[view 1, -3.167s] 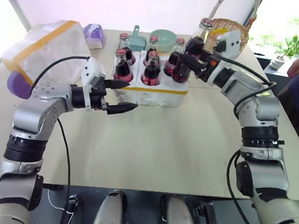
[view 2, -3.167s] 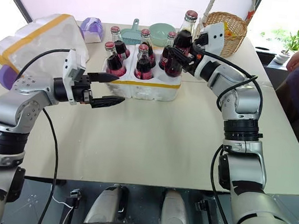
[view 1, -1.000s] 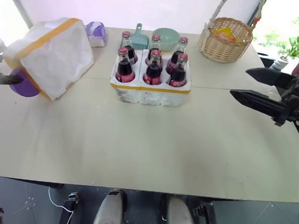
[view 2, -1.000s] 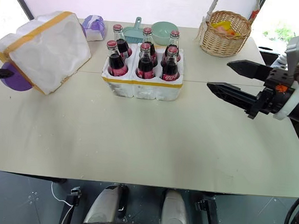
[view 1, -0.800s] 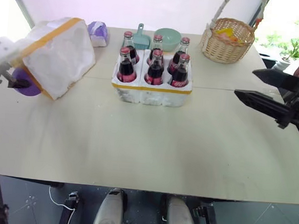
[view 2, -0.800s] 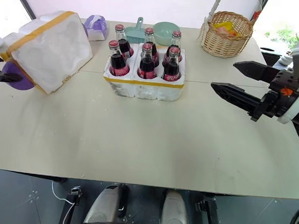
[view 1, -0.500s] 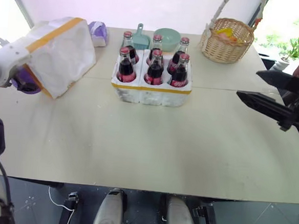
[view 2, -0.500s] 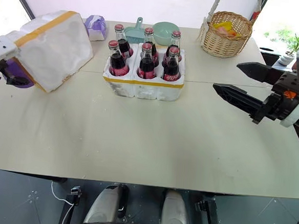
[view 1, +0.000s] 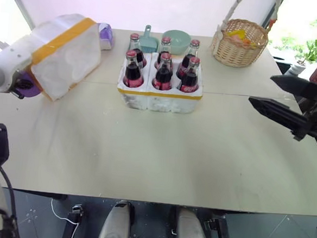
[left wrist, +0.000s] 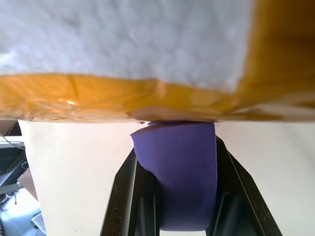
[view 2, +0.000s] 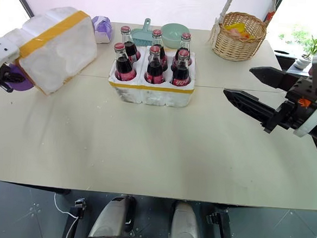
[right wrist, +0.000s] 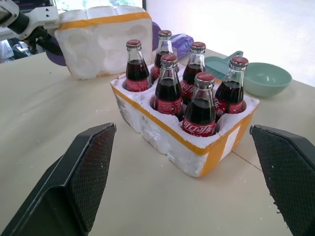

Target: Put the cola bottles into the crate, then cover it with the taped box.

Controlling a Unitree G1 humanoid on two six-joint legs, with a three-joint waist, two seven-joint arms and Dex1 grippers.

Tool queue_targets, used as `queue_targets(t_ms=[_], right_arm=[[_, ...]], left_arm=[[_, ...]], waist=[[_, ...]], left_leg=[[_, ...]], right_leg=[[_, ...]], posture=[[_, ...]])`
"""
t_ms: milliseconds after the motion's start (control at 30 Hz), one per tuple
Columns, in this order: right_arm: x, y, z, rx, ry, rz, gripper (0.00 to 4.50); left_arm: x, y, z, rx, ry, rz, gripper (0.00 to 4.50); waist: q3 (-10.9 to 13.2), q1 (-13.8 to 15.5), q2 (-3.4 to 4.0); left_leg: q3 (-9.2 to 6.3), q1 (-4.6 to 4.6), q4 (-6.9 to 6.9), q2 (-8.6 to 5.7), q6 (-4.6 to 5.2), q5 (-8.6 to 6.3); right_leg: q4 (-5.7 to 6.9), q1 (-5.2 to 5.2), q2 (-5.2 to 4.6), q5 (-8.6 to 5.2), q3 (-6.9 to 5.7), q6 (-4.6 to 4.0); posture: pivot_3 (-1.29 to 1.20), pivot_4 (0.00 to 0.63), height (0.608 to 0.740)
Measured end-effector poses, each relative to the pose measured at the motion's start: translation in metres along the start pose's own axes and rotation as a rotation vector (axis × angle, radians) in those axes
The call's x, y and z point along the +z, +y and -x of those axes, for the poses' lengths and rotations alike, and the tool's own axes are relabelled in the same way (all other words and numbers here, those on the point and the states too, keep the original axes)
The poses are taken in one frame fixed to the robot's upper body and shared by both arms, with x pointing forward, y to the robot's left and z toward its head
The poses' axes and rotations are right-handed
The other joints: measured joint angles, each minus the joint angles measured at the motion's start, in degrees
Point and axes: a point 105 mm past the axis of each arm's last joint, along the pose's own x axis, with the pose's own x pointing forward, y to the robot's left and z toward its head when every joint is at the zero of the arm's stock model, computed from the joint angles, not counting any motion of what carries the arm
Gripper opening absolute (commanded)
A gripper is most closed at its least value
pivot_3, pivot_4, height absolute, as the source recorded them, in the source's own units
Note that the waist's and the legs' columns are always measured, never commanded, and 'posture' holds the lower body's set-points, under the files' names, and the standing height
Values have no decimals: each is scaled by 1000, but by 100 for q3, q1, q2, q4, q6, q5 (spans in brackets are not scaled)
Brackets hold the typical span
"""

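Left eye view: we see the smooth cream table (view 1: 161, 152). The taped box (view 1: 65, 52) is a big lumpy white foam block with a wide yellow band; it sits tilted at our far left. Our left fingers (left wrist: 125, 196) are shut on a soft purple thing (left wrist: 179, 177) just under its taped edge. The crate (view 2: 150, 88) is low crumbly foam, its long side running left to right at the table's middle. Six shiny glass cola bottles (view 2: 154, 64) stand upright in it. Our right fingers (view 2: 247, 100) are spread wide, holding nothing.
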Motion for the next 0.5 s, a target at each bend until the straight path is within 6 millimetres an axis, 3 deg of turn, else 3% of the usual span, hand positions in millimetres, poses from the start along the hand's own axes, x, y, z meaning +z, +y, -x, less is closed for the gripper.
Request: queue_targets(t_ms=[233,333,500], right_arm=[[-9,1,1,16,46,-28,4500],[-17,-3,4,-9,76,-44,4500],[-22,-7,10,-44,92,-54,4500]], left_arm=[[9,7,1,59,-83,23,728],[37,11,6,94,-250,42,728],[111,9,30,143,-569,-61,728]], waist=[[0,7,-6],[-1,37,-14],[-3,18,-19]], left_leg=[[-1,-1,1,0,0,0],[-4,-4,9,-1,0,0],[-2,-2,14,-4,0,0]], right_leg=[[0,0,0,0,0,0],[0,5,-1,1,-1,3],[-6,14,-6,7,-1,11]], posture=[[0,150,740],[0,150,740],[0,150,740]])
